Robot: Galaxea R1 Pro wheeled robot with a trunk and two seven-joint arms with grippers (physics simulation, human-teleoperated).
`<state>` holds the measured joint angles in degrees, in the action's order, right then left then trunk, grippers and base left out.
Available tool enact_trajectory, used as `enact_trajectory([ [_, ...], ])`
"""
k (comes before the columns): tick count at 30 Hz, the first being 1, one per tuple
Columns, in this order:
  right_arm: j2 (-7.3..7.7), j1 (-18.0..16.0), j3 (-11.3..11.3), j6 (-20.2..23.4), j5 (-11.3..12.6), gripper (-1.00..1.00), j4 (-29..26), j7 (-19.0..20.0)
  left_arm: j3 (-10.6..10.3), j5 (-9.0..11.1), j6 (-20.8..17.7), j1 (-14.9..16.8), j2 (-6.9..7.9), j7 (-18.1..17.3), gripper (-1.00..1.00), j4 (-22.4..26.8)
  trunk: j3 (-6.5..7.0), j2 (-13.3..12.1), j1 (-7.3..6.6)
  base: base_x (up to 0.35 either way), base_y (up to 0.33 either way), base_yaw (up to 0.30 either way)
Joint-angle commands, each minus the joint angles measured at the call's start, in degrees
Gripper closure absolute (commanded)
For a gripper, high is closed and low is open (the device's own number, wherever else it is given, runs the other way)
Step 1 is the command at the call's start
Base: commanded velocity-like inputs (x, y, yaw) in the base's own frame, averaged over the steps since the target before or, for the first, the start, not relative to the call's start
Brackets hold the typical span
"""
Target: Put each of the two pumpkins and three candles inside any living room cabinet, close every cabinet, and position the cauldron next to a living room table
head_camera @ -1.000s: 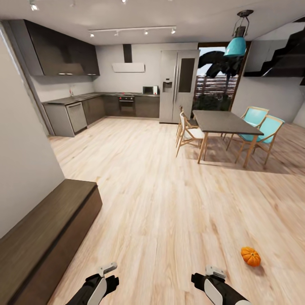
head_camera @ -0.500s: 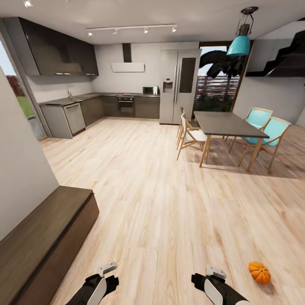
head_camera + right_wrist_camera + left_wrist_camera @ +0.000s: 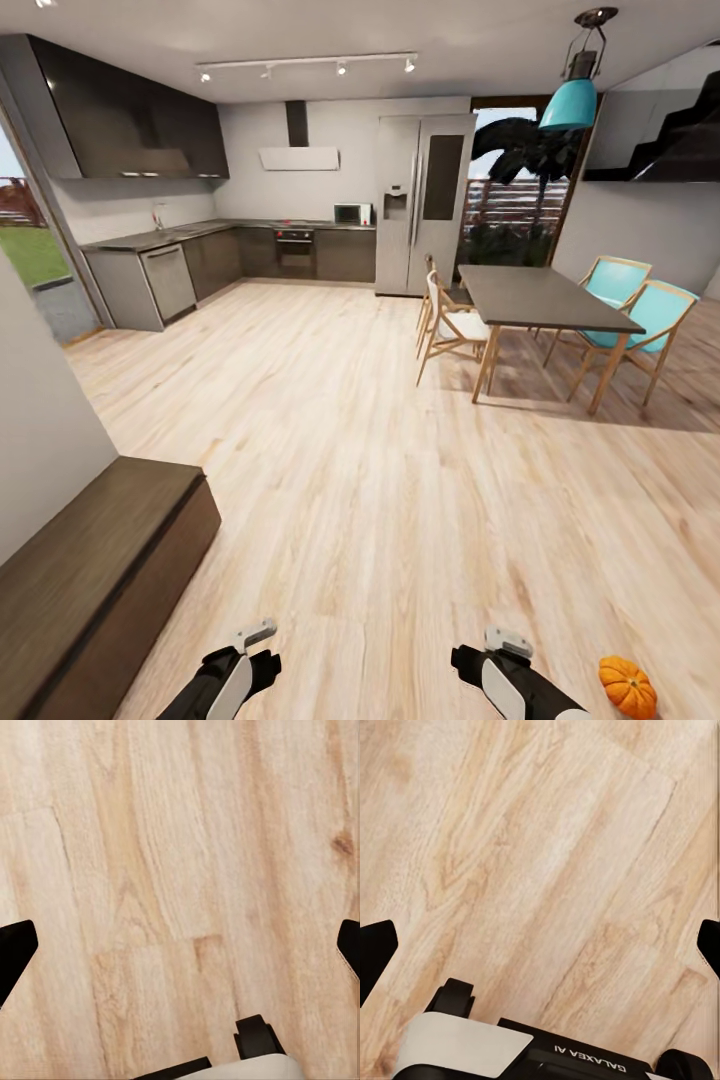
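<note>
One bright-orange pumpkin (image 3: 627, 686) lies on the wood floor at the head view's bottom right, just right of my right arm (image 3: 505, 675). The long dark-brown cabinet (image 3: 95, 565) stands against the left wall, its fronts shut, left of my left arm (image 3: 232, 672). Both arms are tucked low at the picture's bottom edge. In the left wrist view my left gripper (image 3: 540, 945) is open over bare floor planks, black fingertips (image 3: 375, 949) far apart. My right gripper (image 3: 180, 945) is likewise open over the floor, with nothing between its fingertips (image 3: 15, 945).
A dark dining table (image 3: 540, 295) with white and turquoise chairs (image 3: 640, 310) stands at the right middle. Grey kitchen counters (image 3: 160, 270) and a fridge (image 3: 422, 200) line the far wall. A wide stretch of wood floor (image 3: 330, 430) runs between them.
The whole picture has shifted, so the camera has moved: the pumpkin now sits lower and further right, the cabinet further left, and a window shows at the left edge. The arms hold the same pose.
</note>
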<state>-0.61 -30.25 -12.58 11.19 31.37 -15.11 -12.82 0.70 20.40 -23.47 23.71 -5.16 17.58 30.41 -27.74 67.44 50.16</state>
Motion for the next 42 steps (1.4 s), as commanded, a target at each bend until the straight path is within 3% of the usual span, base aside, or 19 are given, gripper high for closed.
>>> enact_trajectory([
  [1,0.0,0.0,0.0,0.0,-0.1,-1.0,0.0,0.0,0.0,0.0,0.0,0.0,0.02,0.0,-1.0,0.0,0.0,0.0,0.0,0.16,-0.11,0.0],
  [16,-0.49,0.0,-0.4,0.1,-0.3,-1.0,-0.1,-0.1,0.0,0.1,0.0,0.0,-0.02,-0.1,-1.0,0.0,0.0,0.0,0.0,0.02,-0.015,0.192],
  [31,-0.42,0.0,-0.5,0.1,-0.3,-1.0,-0.1,-0.1,0.0,0.1,0.0,0.0,-0.1,-0.1,-1.0,0.0,0.0,0.0,0.0,0.0,-0.017,0.007],
  [42,-0.67,0.0,-0.5,0.1,-0.3,-1.0,-0.1,-0.2,-0.1,0.1,0.0,0.0,-0.19,0.0,-1.0,0.0,0.0,0.0,0.0,0.0,-0.221,0.035],
])
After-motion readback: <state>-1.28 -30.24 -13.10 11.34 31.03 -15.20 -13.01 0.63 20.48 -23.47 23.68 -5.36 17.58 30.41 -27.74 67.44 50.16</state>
